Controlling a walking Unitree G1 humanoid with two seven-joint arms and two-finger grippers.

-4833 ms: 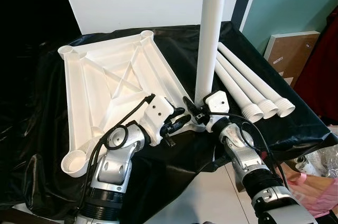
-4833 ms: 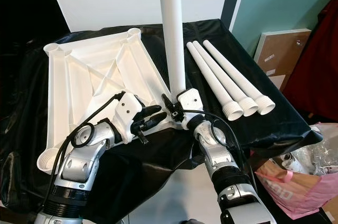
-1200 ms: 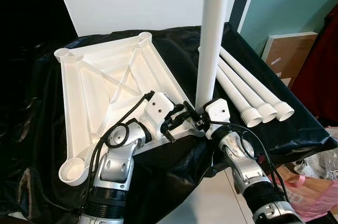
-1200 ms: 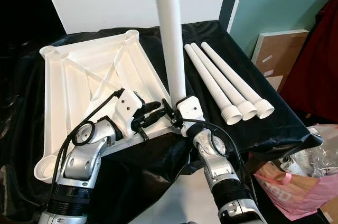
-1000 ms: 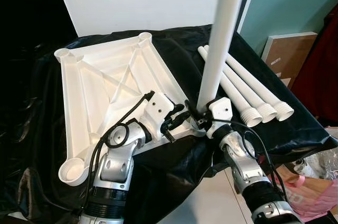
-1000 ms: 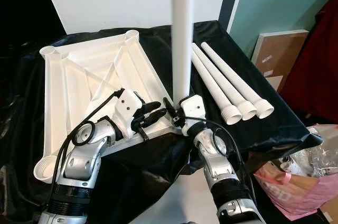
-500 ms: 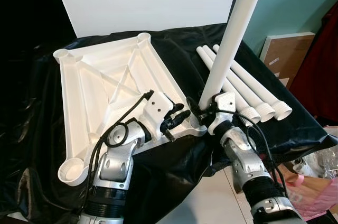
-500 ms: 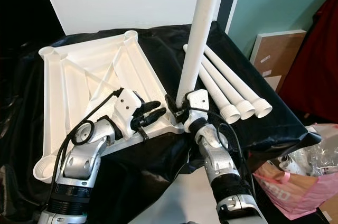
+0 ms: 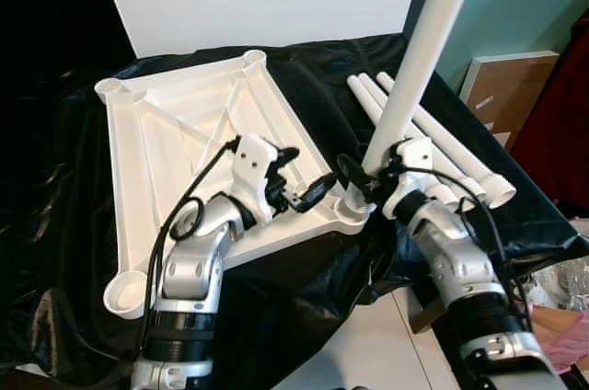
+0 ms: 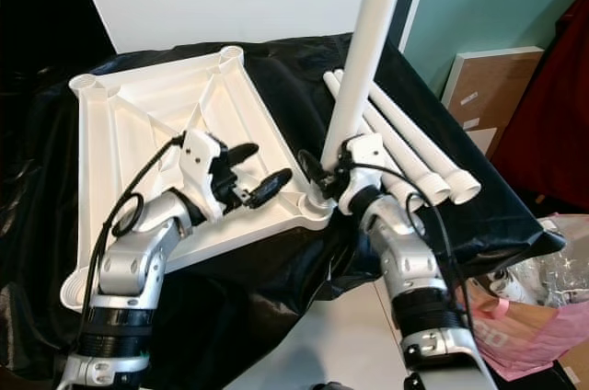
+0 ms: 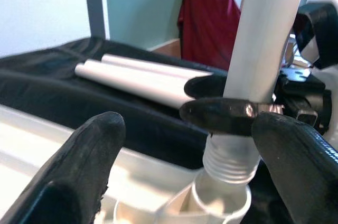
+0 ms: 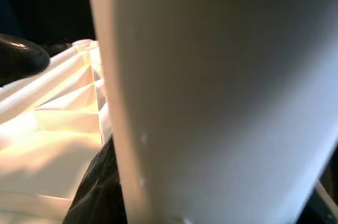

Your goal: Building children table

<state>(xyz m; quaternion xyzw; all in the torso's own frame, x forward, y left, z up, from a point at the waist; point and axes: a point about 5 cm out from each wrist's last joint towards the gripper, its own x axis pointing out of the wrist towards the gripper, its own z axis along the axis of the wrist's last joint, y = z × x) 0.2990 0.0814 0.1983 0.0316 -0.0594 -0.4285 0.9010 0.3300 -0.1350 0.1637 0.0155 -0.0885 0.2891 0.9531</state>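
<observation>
**A:** What is changing for you right now?

**B:** Take the tabletop (image 9: 175,146) as your landmark. Your left gripper (image 9: 296,177) is lifting off the near edge of the tabletop, where it was pressing a second ago, and is now hovering over the ribs beside the near right corner socket (image 9: 351,212). Meanwhile the leg (image 9: 419,59) is tipping away from upright, leaning toward the three spare legs (image 9: 433,137) lying right of the tabletop.

**A:** What does that mean for the build?

**B:** You are seeing threads (image 11: 228,156) bare above the socket in the left wrist view, so I judge the leg is not yet seated. With the tabletop no longer being braced, it may be shifting as you twist.

**A:** And the fingers?

**B:** Your left fingers (image 11: 84,166) are spreading wide, holding nothing and touching nothing. Your right gripper (image 9: 366,180) is clamping the leg just above its threaded end, right over the socket, with one finger (image 11: 224,115) wrapping across the front of the leg.
</observation>
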